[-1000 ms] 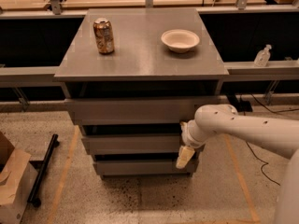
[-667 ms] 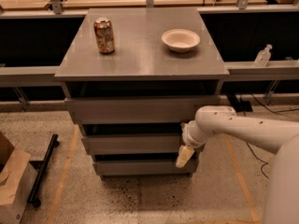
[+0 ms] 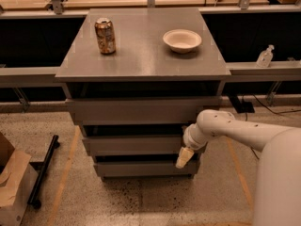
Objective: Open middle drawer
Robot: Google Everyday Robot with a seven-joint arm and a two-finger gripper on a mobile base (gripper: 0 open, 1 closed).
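Camera view: hand (image 3: 184, 157), grip unclear, at middle drawer (image 3: 131, 145); can (image 3: 105, 36) and bowl (image 3: 182, 40) above.

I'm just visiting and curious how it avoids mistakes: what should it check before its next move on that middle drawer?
1. End effector at the right end of the middle drawer front: ok.
2. Firm hold on the drawer: cannot tell.
3. Drawer open: not ok, no interior shows.
4. Can upright on top: ok.
5. Bowl back from the top's front edge: ok.
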